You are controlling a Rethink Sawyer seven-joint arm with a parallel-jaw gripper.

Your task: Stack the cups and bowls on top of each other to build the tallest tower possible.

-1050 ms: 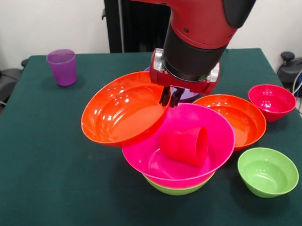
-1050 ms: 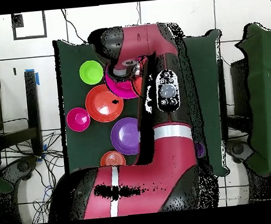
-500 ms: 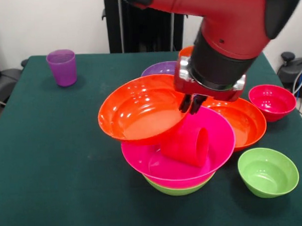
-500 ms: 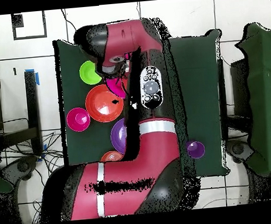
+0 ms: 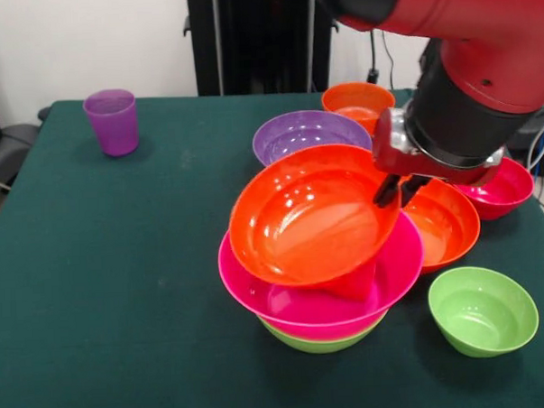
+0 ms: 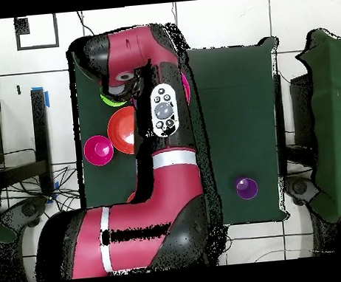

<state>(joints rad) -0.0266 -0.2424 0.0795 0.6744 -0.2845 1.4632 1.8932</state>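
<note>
We read this as the placing step: the arm [image 5: 483,77] is carrying the wide orange bowl [image 5: 310,216] over the tower [image 5: 321,297], which stands near the middle of the green bench [image 5: 104,293]. The bowl hangs tilted above the hot pink bowl [image 5: 397,271], whose base sits in a lime green bowl [image 5: 319,342]. The jaws [image 5: 394,191] are pinched shut on the orange bowl's far right rim.

Next, we judge the bowl needs levelling and lowering, but the red-pink cup [image 5: 355,282] lies on its side inside the hot pink bowl, so the orange one will likely rest crooked on it.

Against the earlier views, the orange bowl has travelled from the picture's left to sit almost centred over the tower, uncovering the purple bowl [image 5: 307,133] and small orange bowl [image 5: 358,103] behind and hiding most of the cup. The purple cup [image 5: 111,122] stands well apart, unmoved.
</note>
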